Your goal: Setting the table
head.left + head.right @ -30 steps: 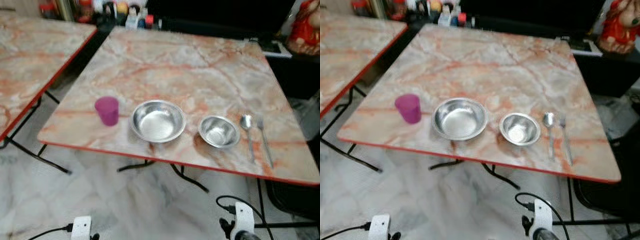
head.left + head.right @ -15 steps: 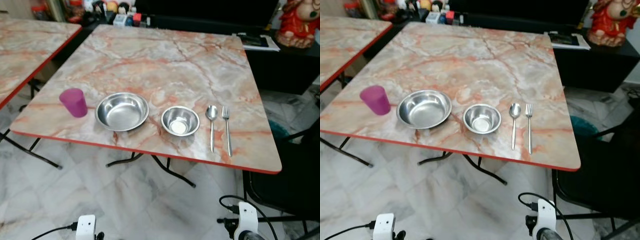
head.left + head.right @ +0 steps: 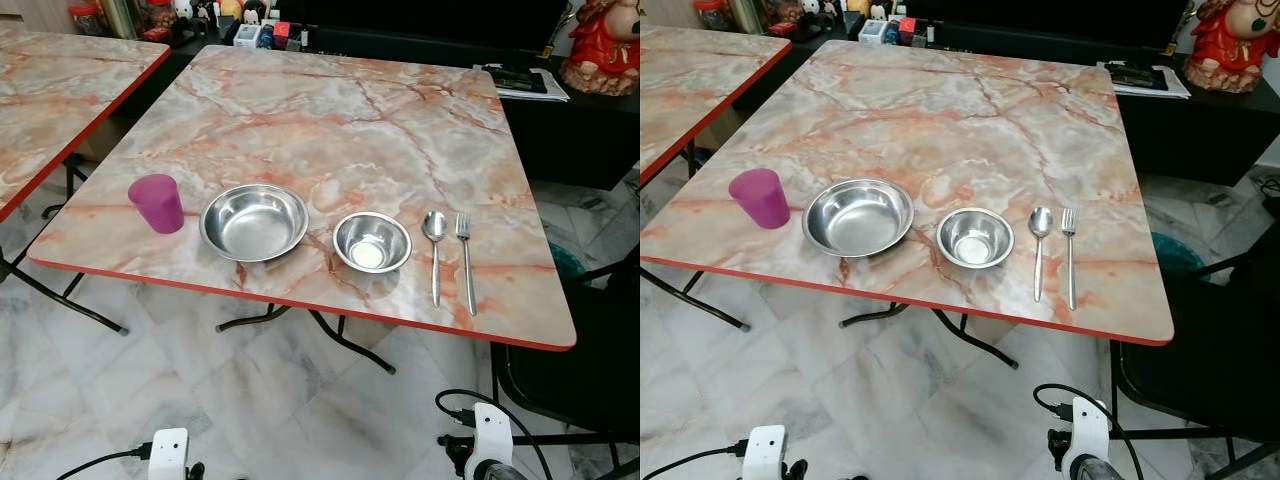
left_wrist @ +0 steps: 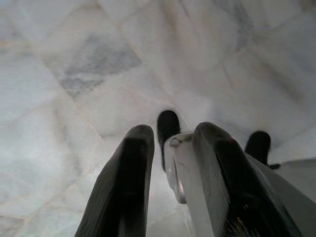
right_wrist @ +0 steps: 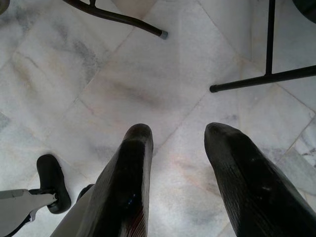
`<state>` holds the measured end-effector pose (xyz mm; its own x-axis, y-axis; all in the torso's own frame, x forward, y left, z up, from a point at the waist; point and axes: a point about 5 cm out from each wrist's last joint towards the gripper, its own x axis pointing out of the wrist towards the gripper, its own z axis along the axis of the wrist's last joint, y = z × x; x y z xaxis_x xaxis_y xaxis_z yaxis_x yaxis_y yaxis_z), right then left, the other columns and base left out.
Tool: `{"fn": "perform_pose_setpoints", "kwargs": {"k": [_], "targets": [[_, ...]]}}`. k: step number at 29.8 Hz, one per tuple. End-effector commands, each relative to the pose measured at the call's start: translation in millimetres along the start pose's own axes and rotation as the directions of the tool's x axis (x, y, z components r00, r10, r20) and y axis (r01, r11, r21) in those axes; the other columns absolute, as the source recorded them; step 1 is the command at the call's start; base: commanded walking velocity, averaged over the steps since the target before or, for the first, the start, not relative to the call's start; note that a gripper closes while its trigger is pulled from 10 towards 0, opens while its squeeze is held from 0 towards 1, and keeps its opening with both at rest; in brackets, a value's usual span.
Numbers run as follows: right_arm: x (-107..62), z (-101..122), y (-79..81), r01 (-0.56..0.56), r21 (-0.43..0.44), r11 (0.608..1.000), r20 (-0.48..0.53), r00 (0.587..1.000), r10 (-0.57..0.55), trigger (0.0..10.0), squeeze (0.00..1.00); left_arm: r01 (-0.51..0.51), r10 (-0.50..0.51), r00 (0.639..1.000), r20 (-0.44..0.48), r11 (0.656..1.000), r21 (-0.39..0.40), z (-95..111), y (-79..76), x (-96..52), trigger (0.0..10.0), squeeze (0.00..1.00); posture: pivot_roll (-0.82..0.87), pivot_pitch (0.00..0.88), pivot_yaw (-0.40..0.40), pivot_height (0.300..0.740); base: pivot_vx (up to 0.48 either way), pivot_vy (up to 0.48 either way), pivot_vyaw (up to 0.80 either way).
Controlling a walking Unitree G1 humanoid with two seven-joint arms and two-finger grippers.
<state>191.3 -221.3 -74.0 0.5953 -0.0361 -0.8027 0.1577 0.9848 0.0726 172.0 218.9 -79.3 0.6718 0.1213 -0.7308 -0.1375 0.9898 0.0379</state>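
Observation:
A marble table with a red rim (image 3: pixel 350 110) carries a row of tableware along its near edge. From left to right stand a purple cup (image 3: pixel 156 203), a large steel bowl (image 3: pixel 254 221), a small steel bowl (image 3: pixel 371 241), a spoon (image 3: pixel 435 250) and a fork (image 3: pixel 465 260). Both arms hang low in front of the table, over the floor. My left gripper (image 4: pixel 170 143) is open above the tiles, holding nothing. My right gripper (image 5: pixel 177 148) is also open and holds nothing.
A second marble table (image 3: pixel 50 90) stands to the left. A black chair (image 3: pixel 590 370) sits at the table's right near corner. Jars and bottles (image 3: pixel 250 20) and a red figurine (image 3: pixel 605 45) line the back. Black folding table legs (image 3: pixel 350 345) cross the white marble floor (image 3: pixel 150 370).
The whole picture has shifted and sharpened, so the camera moved. The tableware keeps its arrangement on the table, and both arms stay hanging.

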Motion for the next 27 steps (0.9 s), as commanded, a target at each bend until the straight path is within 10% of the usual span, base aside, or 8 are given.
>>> {"fn": "perform_pose_setpoints", "kwargs": {"k": [1,15,19,27], "targets": [[-0.6,-2,-2.0,0.006,0.005,1.0,-0.007,1.0,-0.006,10.0,0.0,-0.032,0.032,0.999,0.012,0.999,-0.02,-5,2.9,-2.9,10.0,0.0,-0.01,0.136,-0.053,0.74,0.0,0.0,0.0],[-0.9,-1,-4.1,0.004,-0.01,1.0,-0.006,1.0,-0.004,10.0,0.0,-0.105,0.106,0.978,0.181,0.994,-0.014,8,3.6,-5.9,10.0,0.0,0.01,0.139,-0.059,0.74,0.0,0.0,0.0],[-0.8,0,-4.0,0.002,-0.016,1.0,-0.009,1.0,-0.003,10.0,0.0,-0.139,0.106,0.847,0.522,0.99,0.024,74,27.4,-18.1,10.0,0.0,0.02,0.138,-0.059,0.74,0.0,0.0,0.0],[-0.7,0,-3.1,0.001,-0.013,1.0,-0.006,1.0,-0.001,10.0,0.0,-0.093,0.08,0.85,0.522,0.996,-0.001,77,18.5,-15.5,10.0,0.0,0.01,0.135,-0.056,0.74,0.0,0.0,0.0]]}}
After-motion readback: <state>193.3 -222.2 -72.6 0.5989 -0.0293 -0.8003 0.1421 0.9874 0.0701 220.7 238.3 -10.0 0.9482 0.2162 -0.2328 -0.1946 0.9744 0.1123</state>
